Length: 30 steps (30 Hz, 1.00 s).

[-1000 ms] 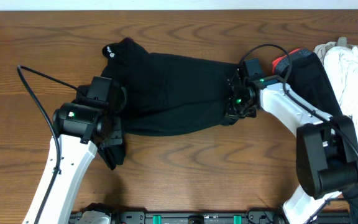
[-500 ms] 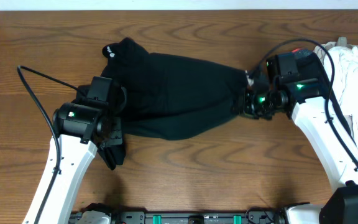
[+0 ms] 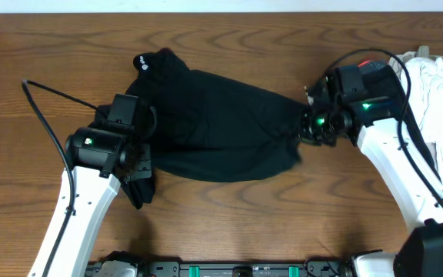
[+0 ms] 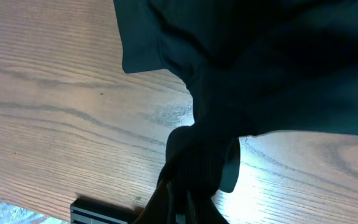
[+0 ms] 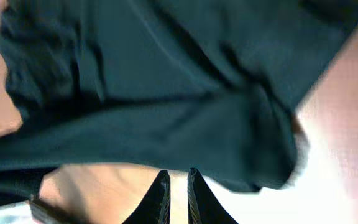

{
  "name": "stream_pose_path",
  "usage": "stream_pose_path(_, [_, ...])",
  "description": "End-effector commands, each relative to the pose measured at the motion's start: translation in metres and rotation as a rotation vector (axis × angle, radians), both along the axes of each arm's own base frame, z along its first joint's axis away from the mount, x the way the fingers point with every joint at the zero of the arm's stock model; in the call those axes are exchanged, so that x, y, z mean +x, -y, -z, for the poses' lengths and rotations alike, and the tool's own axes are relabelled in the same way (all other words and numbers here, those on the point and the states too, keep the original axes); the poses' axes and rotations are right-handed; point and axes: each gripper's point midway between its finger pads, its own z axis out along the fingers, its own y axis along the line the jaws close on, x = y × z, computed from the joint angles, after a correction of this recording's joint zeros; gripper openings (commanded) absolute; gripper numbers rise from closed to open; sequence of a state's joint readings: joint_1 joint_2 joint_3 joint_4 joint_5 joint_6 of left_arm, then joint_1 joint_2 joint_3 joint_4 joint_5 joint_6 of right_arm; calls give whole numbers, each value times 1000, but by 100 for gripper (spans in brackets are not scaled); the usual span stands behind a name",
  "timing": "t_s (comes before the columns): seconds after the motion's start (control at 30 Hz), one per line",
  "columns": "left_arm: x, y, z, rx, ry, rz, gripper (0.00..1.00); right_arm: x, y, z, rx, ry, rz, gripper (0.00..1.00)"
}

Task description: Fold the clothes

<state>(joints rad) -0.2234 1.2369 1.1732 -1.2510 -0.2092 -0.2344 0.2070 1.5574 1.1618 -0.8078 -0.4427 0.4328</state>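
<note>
Fabric takes up the middle of the overhead view: a plain black short-sleeved T-shirt (image 3: 214, 123) lies loosely spread on the brown wood-grain counter (image 3: 229, 223). Its collar, with a small white neck logo (image 3: 142, 63), points to the upper left of the frame, and its body runs toward the right. At centre left, the left arm's fingers (image 3: 138, 171) are closed on a bunched fold of the shirt. In the left wrist view that fold gathers into a dark knot at the bottom centre, with the rest of the cloth fanning across the top of the picture. At centre right, the right arm's fingers (image 5: 161, 193) meet the shirt's right edge. In the right wrist view they stand almost together with a thin slit between them, through which the counter shows. Their tips reach the hem, and I cannot tell whether they pinch it. A crumpled white cloth garment (image 3: 437, 85) sits at the upper right edge, well apart from the shirt. A thin black cable (image 3: 52, 96) loops over the counter at the left.
</note>
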Motion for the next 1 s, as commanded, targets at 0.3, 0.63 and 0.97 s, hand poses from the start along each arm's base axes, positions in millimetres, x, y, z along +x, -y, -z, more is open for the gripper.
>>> stream_pose_path(0.3, [2,-2,-9,5,22,6,6,-16,-38,61,139,-158,-240,26])
stream_pose_path(0.63, [4,-2,-9,5,28,9,6,-31,-25,91,-247,-13,-599,36])
stream_pose_path(0.97, [3,-2,-9,5,27,9,6,-48,-29,103,-487,6,-745,46])
